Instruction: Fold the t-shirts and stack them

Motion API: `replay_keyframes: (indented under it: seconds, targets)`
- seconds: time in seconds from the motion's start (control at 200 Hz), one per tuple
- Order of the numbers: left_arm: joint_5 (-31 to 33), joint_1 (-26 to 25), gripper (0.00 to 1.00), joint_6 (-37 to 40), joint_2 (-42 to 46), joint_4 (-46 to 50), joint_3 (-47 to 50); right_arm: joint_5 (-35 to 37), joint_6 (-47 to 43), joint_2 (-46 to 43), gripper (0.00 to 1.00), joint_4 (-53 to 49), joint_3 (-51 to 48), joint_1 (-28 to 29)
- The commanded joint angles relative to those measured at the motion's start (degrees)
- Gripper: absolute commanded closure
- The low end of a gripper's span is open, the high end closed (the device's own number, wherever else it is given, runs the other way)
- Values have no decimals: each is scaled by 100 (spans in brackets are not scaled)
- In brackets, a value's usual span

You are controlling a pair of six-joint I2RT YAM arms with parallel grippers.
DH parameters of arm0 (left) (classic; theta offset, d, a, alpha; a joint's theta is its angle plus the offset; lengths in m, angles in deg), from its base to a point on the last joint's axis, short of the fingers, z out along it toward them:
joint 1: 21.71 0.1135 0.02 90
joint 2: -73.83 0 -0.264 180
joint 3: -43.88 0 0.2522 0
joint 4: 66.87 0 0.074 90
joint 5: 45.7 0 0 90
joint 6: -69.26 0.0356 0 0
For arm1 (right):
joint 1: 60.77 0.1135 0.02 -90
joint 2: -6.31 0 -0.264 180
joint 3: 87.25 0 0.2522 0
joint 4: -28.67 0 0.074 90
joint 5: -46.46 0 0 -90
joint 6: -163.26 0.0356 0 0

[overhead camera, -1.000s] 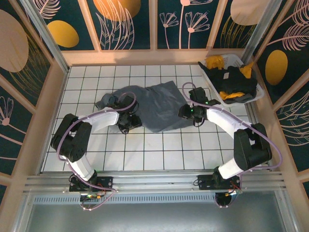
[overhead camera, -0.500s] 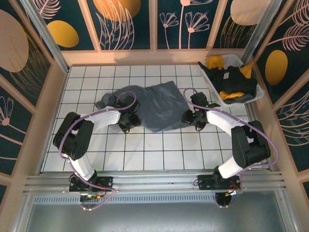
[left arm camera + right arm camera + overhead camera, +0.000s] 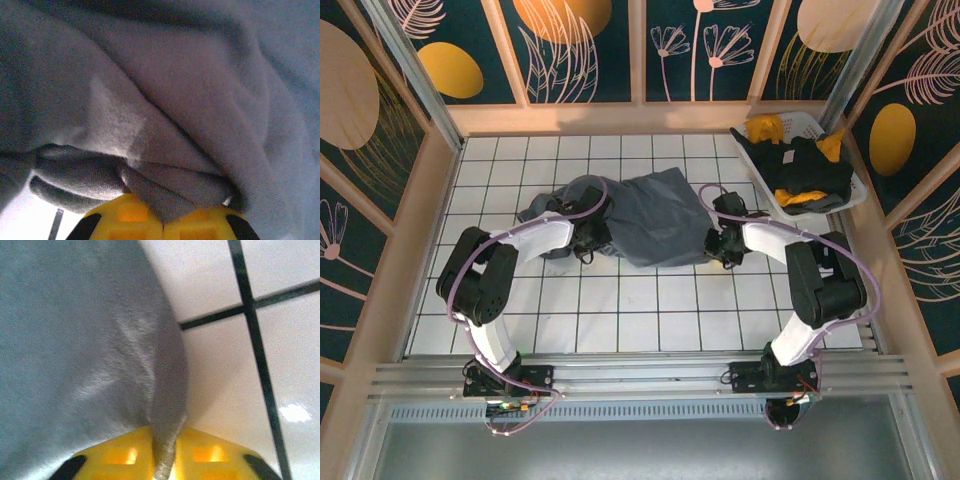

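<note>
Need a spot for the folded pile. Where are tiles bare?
Bare: near rows between grey-blue t-shirt and arm bases; far-left corner. Crowded: mid-table, where left gripper and right gripper pinch the shirt; beside the white basket.

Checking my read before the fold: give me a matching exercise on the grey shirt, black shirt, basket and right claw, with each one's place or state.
1 grey shirt
2 black shirt
3 basket
4 right claw

A in the far right corner
B lying in the basket
C shut on the grey shirt's edge
D spread out on the tiles

Pairs: 1-D, 2-B, 3-A, 4-C
</note>
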Motion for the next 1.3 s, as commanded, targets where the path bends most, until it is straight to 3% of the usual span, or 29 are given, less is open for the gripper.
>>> replay_keyframes:
  seconds: [0.0, 0.145, 0.425, 0.621, 0.821, 1.091, 1.296]
  targets:
    - [483, 96, 100, 256, 424, 183, -315, 64, 180, -23, 100, 277, 402, 18]
    - [513, 327, 100, 304, 1019, 371, -627, 283, 143, -452, 100, 71, 1306, -87]
    - [309, 1022, 100, 688, 2017, 246, -1602, -3, -169, -710, 100, -2, 3288, -561]
    - [385, 1201, 100, 931, 2404, 280, -2348, -172, -356, -899, 100, 130, 4022, -753]
    - [690, 1246, 100, 1115, 3075, 86, -2616, -293, -544, -1634, 100, 447, 4109, -794]
    - [545, 1242, 100, 1386, 4444, -1186, -2168, -234, -581, -3325, 100, 1110, 3324, -800]
    - [375, 1244, 100, 1316, 4642, -1489, -2558, 151, -513, -4000, 100, 1274, 3286, -810]
